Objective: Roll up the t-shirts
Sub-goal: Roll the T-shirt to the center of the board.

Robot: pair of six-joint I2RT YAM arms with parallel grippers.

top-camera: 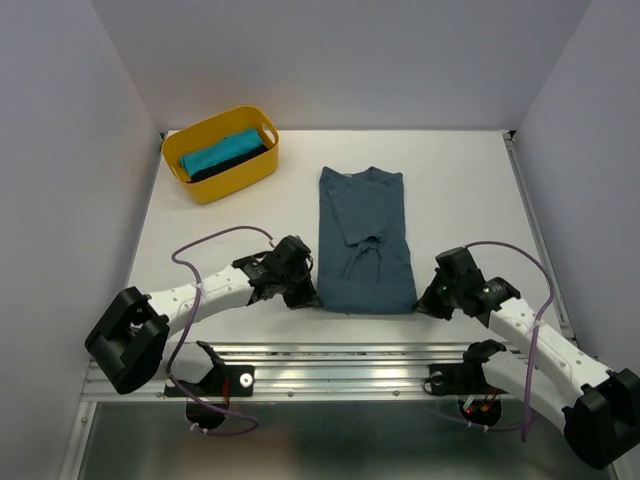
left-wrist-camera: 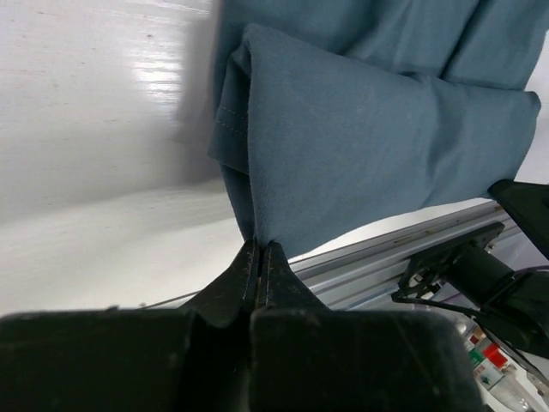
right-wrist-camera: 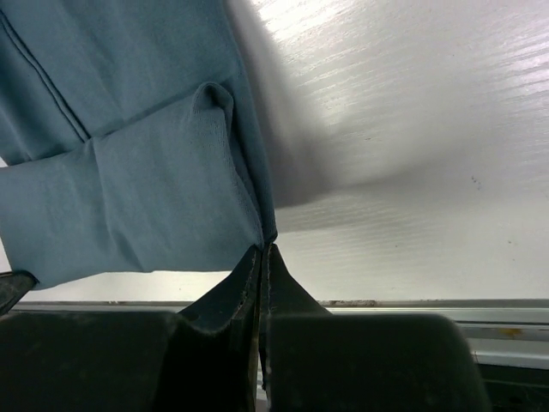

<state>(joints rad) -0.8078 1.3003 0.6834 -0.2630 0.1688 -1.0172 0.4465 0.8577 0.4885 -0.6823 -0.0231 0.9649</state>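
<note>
**Sam:** Where is the slate-blue t-shirt?

**Mia:** It lies on the white table, folded into a long strip. The collar is at the far end. The bottom edge is near the arms.

**Sam:** Why are both arms at that edge?

**Mia:** The left gripper pinches the near left corner. The right gripper pinches the near right corner. Both sets of jaws are squeezed tight on the cloth. I think holding 2 corners lets them turn the edge over evenly to start the roll.

**Sam:** What do the wrist cameras show?

**Mia:** They show the cloth caught between the tips and bunched into folds. From above, the tips are too small to tell.

**Sam:** And the top camera?

**Mia:** Only it shows the yellow tub at the far left, well apart. A turquoise shirt and a black shirt sit inside.
</note>
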